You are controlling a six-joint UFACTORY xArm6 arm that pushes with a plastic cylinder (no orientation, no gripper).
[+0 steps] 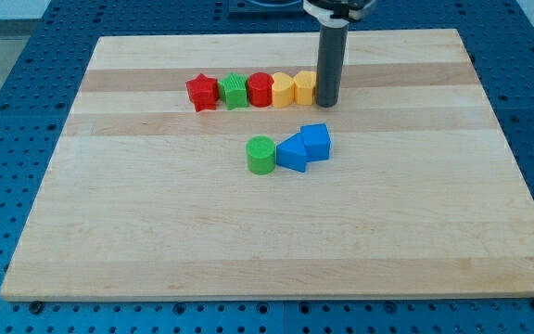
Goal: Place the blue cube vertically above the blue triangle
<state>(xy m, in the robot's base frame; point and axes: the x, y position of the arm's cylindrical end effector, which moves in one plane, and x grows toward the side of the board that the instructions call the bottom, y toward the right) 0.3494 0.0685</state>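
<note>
Near the board's top, my tip (327, 103) rests against the row's yellow block (304, 88); it is a bare rod (no claw to open or close). Below, the blue plastic cube (315, 141) touches the blue triangle's (291, 153) right side, so it needs nudging upward.

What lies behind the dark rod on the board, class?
Behind the rod's lower end, my tip, the right edge of the last yellow block in the top row is hidden. Whether they touch cannot be told. The blue cube sits below, uncovered.
</note>
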